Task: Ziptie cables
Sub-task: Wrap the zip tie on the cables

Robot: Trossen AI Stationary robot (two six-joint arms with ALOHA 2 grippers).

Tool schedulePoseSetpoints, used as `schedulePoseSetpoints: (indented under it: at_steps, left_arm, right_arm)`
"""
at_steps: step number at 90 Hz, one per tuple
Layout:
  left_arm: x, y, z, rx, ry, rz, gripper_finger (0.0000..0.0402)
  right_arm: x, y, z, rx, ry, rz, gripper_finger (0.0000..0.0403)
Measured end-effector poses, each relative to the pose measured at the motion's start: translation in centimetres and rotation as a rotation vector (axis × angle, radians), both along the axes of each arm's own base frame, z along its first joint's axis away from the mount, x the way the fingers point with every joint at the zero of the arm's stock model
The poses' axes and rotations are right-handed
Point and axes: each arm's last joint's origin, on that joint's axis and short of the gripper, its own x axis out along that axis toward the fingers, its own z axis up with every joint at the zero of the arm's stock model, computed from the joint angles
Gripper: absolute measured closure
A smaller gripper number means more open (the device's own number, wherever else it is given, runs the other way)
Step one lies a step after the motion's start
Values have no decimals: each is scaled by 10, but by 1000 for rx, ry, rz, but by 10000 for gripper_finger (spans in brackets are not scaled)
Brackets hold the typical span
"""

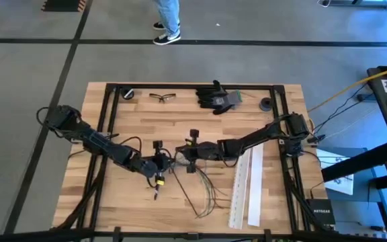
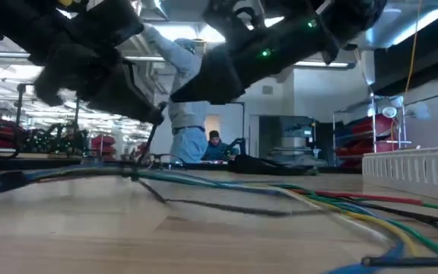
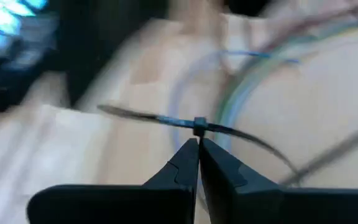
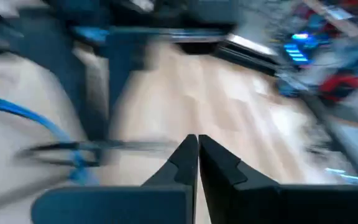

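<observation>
High view: left pincer (image 1: 158, 163) and right pincer (image 1: 188, 149) near each other at table (image 1: 180, 114) middle; cables (image 1: 203, 191) fan out just below them toward white strips (image 1: 246, 188). Gloves (image 1: 217, 97) and glasses (image 1: 161, 97) well beyond, at far edge.

Low view: cables (image 2: 295, 199) run flat across wood under both arms.

Left wrist view: fingers (image 3: 182, 165) pressed together, thin zip tie (image 3: 197, 126) at tips; cables (image 3: 253, 81) curve past beyond.

Right wrist view: fingers (image 4: 185, 163) together, nothing visibly held; blurred cable (image 4: 73, 149) beside.
</observation>
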Motion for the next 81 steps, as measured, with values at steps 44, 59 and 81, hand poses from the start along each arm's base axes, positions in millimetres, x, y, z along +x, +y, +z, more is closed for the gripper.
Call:
schedulePoseSetpoints:
  at_steps: [44,59,81]
  left_arm:
    - [-2,-2,2,64,-16,15,402]
    - [-2,-1,9,89,-44,19,402]
    - [-2,-1,10,88,-54,24,402]
  right_arm:
    - [-20,-22,21,327,179,-218,384]
    - [-21,-10,-8,731,39,42,334]
    - [-13,-8,-27,863,-176,130,284]
